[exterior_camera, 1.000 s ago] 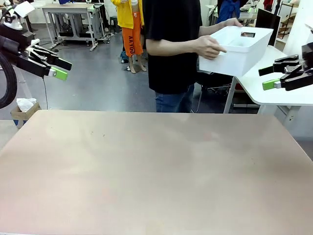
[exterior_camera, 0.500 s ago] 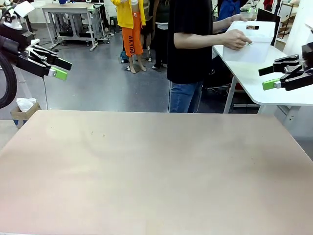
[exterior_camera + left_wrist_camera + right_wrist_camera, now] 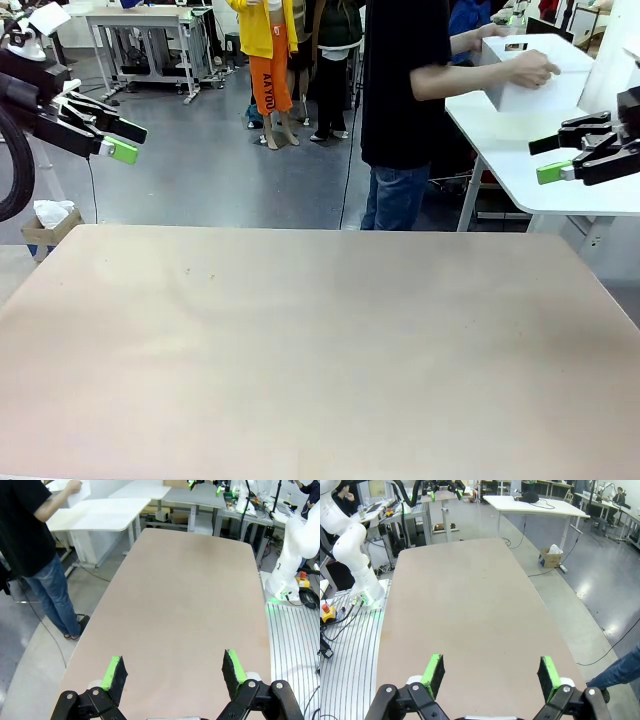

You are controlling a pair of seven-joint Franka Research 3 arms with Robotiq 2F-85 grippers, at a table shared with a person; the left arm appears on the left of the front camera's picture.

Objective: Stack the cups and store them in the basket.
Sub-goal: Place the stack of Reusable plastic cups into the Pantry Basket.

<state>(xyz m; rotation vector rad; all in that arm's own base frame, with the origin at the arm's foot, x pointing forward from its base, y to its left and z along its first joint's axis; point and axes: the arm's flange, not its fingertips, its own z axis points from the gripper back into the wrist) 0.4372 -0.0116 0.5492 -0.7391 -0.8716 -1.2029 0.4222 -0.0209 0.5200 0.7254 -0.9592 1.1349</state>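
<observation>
Jaws wide on both grippers; person holds basket aside

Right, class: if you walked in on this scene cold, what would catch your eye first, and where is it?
First, the person in a black top standing beyond the far edge, turned to a white side table at the far right, with both hands on the white basket there. Next, the broad beige table in the foreground. Last, the left gripper and the right gripper, both open, raised at either side.

one basket, two pincers, left, right, one table
</observation>
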